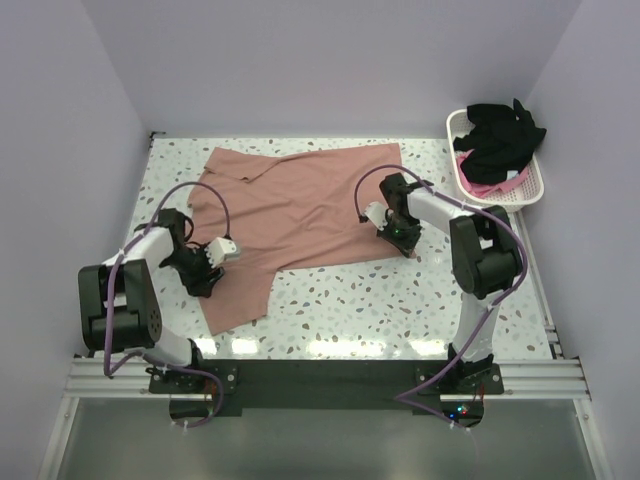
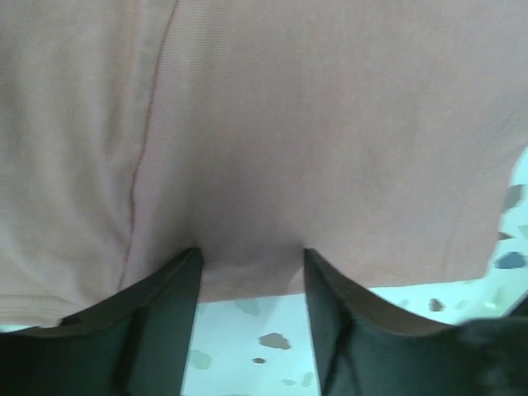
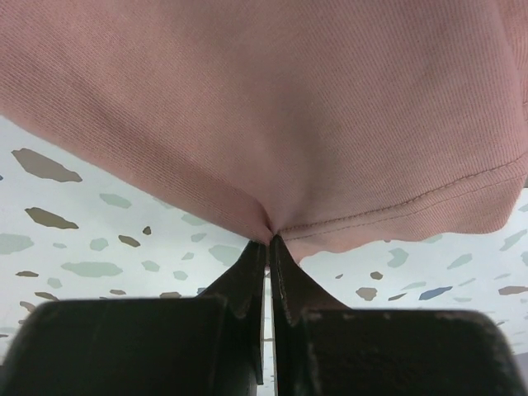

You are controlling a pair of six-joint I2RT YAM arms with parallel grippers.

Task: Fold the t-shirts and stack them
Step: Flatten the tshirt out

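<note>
While the salmon t-shirt [image 1: 300, 205] lies flat and unfolded mid-counter [image 1: 400, 310], the right tool [image 3: 268, 242] is pressed together, pinching its near right hem. The left tool [image 2: 252, 262] is spread at the near left edge, cloth between its fingers but not clamped. The black t-shirt [image 1: 505, 135] and brighter pink t-shirt [image 1: 482, 186] sit in the basket [image 1: 535, 190], far right. No fold, no stack; nearly everything left.

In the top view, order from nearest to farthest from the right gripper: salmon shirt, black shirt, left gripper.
1. Salmon shirt, pinched by the right gripper.
2. Black shirt, in the basket, far right.
3. Left gripper, far left.
</note>
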